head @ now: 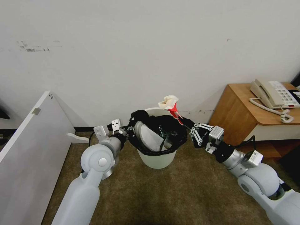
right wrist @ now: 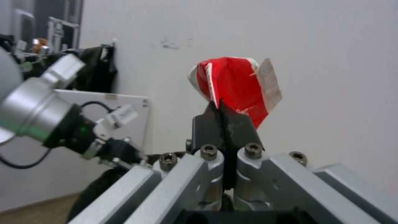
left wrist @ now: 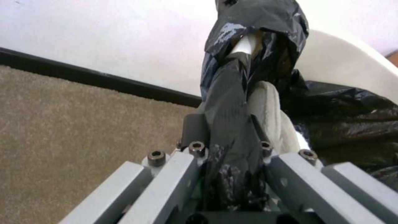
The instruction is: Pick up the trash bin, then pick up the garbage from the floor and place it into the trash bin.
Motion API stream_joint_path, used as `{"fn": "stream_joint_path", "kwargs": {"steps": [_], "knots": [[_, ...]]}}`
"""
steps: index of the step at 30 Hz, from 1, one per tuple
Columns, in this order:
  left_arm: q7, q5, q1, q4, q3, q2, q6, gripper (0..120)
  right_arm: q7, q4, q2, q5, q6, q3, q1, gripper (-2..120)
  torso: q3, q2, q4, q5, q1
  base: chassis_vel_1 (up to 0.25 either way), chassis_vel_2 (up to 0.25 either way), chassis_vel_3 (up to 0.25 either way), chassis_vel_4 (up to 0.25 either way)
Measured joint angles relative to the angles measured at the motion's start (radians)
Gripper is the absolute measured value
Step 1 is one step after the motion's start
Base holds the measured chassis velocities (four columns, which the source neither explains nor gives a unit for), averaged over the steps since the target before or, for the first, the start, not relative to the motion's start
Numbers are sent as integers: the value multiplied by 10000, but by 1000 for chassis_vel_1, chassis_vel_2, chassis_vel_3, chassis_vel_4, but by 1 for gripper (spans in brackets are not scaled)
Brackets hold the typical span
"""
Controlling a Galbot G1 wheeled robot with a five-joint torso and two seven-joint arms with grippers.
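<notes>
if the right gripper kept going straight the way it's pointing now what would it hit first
Probably the white wall. The right gripper, shut on the red packet, points up and across the far rim of the trash bin; nothing else shows ahead, though depth is unclear.

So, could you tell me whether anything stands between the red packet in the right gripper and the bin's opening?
Nothing visible does: the right gripper holds the red packet just above the trash bin rim, over its open mouth.

Trash bin (head: 156,159) on carpet (head: 187,193) before wall (head: 150,47), between panel (head: 28,150) left and telephone (head: 275,93) table (head: 237,109) right.
</notes>
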Motion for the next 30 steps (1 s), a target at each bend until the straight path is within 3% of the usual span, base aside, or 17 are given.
{"fn": "stream_joint_path", "kwargs": {"steps": [12, 30], "knots": [[36, -103, -336, 234, 296, -40, 0, 4, -391, -73, -191, 55, 60, -172, -7, 0, 0, -1, 0, 0, 0, 0, 0, 0, 0], [179, -85, -253, 185, 431, -156, -17, 4, -361, -331, -170, -61, -54, -329, 57, 0, 0, 0, 0, 0, 0, 0, 0, 0, 0]]}}
